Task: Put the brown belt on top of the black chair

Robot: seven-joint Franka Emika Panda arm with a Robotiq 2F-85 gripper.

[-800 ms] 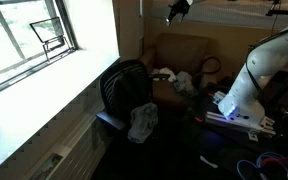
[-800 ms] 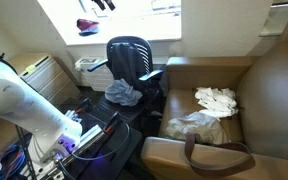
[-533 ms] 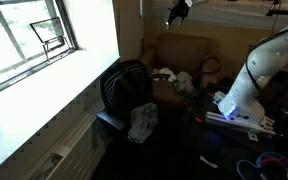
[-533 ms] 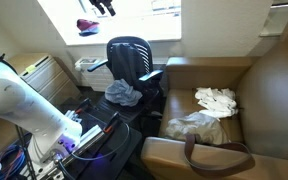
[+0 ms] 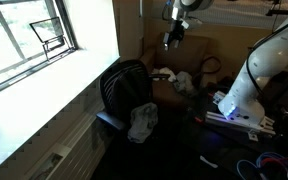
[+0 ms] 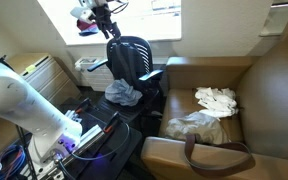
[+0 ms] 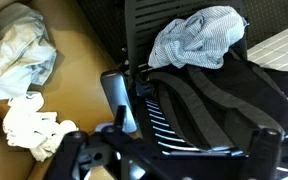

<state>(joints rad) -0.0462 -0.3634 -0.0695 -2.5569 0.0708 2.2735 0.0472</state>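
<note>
Since the brown belt [image 6: 188, 152] lies looped over the near arm of the brown sofa [image 6: 274, 90], well apart from the gripper [image 6: 111, 27] hanging over the black chair [image 6: 131, 58] with jaws apart and empty, the arm should cross over and pinch the strap across its width. A crumpled grey cloth [image 6: 124, 92] occupies the seat; white cloths [image 6: 216, 98] lie near the belt.
</note>
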